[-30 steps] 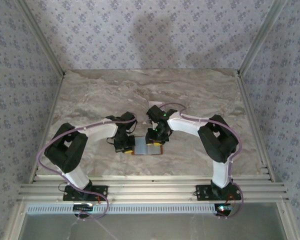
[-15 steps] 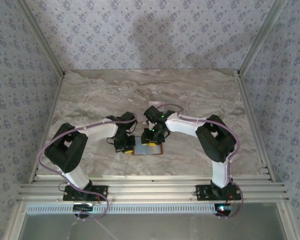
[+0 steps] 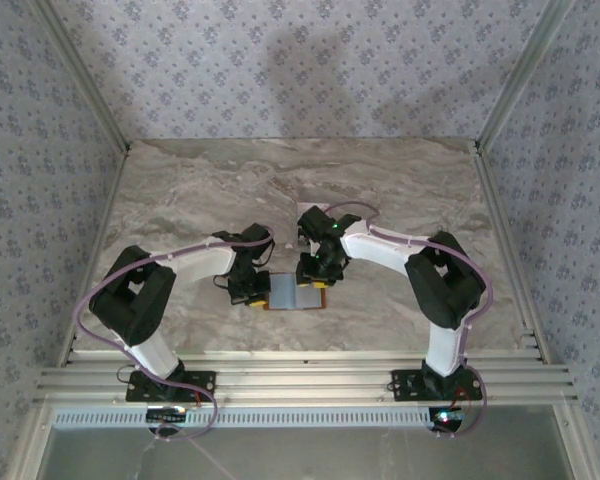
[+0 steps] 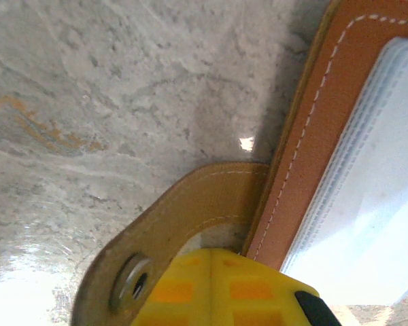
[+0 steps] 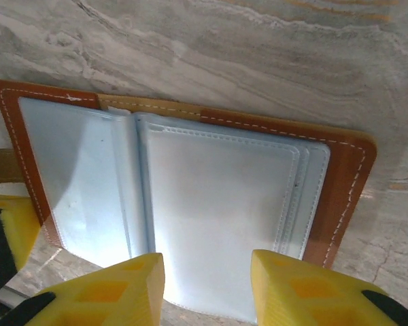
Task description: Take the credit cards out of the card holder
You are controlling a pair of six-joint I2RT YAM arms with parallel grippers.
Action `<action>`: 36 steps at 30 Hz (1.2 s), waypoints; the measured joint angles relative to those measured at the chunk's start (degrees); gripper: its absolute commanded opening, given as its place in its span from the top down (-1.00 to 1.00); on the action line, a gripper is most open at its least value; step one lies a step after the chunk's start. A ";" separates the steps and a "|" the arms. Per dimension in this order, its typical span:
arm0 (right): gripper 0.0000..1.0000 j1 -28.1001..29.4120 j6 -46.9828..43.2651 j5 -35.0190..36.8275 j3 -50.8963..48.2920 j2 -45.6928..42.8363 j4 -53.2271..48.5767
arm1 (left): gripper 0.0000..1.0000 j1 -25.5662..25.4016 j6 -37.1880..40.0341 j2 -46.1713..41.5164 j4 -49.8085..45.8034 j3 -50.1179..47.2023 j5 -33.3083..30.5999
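The card holder [image 3: 292, 293] lies open and flat on the marble table, brown leather with pale grey-blue pockets [image 5: 224, 204] facing up. No card edge shows in the pockets. My left gripper [image 3: 250, 290] is shut, its yellow tips [image 4: 214, 272] pressed down at the holder's left edge, with the brown closing strap [image 4: 190, 204] curving round them. My right gripper [image 5: 207, 272] is open and hovers just over the right-hand pocket, holding nothing. A small whitish card [image 3: 312, 209] lies on the table behind the right wrist, partly hidden by it.
The marble table [image 3: 180, 200] stretches wide to the left and towards the back. Patterned walls with metal rails [image 3: 500, 110] close it in on three sides. The strap's metal snap [image 4: 130, 285] lies beside my left fingertips.
My right arm drifted a little left over the card holder, then back to the right. The left arm and the holder stayed still.
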 measured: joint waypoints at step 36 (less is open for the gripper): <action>0.23 1.79 5.38 -9.51 -0.57 4.35 13.62 | 0.95 0.00 0.00 0.11 0.07 0.00 0.22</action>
